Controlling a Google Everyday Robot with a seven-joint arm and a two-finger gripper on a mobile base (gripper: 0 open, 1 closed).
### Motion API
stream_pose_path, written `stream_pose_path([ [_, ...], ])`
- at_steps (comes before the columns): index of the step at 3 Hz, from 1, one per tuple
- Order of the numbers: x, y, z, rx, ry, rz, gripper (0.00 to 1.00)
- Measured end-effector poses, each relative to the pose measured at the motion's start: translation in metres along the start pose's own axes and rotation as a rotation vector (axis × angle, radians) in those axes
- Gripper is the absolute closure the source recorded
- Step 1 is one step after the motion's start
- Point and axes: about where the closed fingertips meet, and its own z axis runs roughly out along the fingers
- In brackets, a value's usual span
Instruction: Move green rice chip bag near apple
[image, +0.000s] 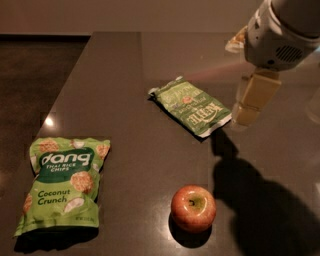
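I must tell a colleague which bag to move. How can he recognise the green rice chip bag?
On the dark table, look at the near left corner, left of the apple and far from the gripper at the right. The green rice chip bag lies there, marked "dang", puffier than the flat Kettle bag.

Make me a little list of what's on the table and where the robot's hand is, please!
green rice chip bag: front left of the table, lying flat, untouched
apple: front middle, right of that bag, apart from it
Kettle bag: farther back, lying flat
gripper: upper right, above the table by the Kettle bag, holding nothing
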Motion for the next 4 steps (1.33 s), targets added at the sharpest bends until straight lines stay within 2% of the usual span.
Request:
stream_pose_path([
  [1, -0.037, 0.002, 0.015, -0.018, -0.032, -0.118, 0.00],
  [2, -0.071, 0.007, 0.040, -0.051, -0.037, -0.232, 0.00],
  [3, -0.099, 0.017, 0.066, -0.091, -0.035, -0.343, 0.00],
  [4, -0.128, 0.030, 0.083, -0.138, -0.067, -0.468, 0.00],
])
